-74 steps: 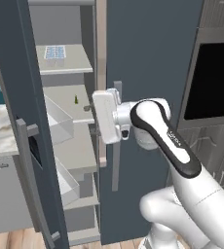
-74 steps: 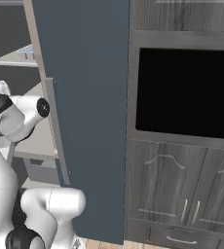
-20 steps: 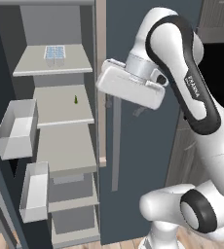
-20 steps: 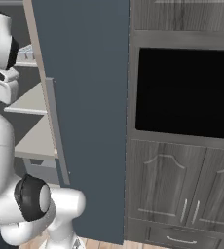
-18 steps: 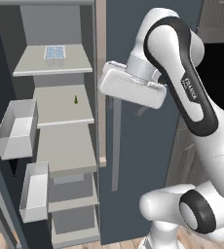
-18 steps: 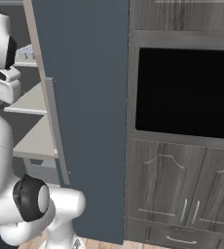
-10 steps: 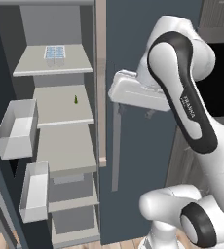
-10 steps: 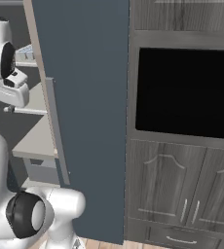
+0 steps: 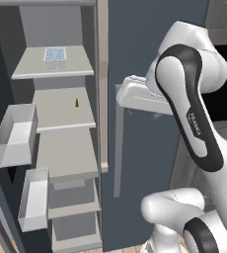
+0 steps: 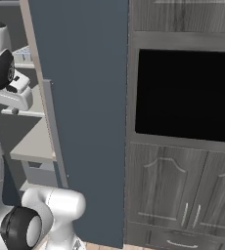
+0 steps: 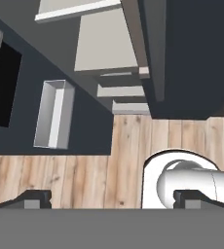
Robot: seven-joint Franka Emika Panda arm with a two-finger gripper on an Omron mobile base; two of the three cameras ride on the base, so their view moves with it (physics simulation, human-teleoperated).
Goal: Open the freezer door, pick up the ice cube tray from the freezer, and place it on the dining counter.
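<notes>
Showing only pincer [image 11: 112, 199] fingertips, spread wide, holding nothing.

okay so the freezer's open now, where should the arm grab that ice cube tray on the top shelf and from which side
Grip the ice cube tray across its narrow width, jaws closing on its two long sides. It lies flat near the middle of the upper shelf in the freezer, so probably come in from the open front, just above the shelf; the walls block side approaches.
</notes>
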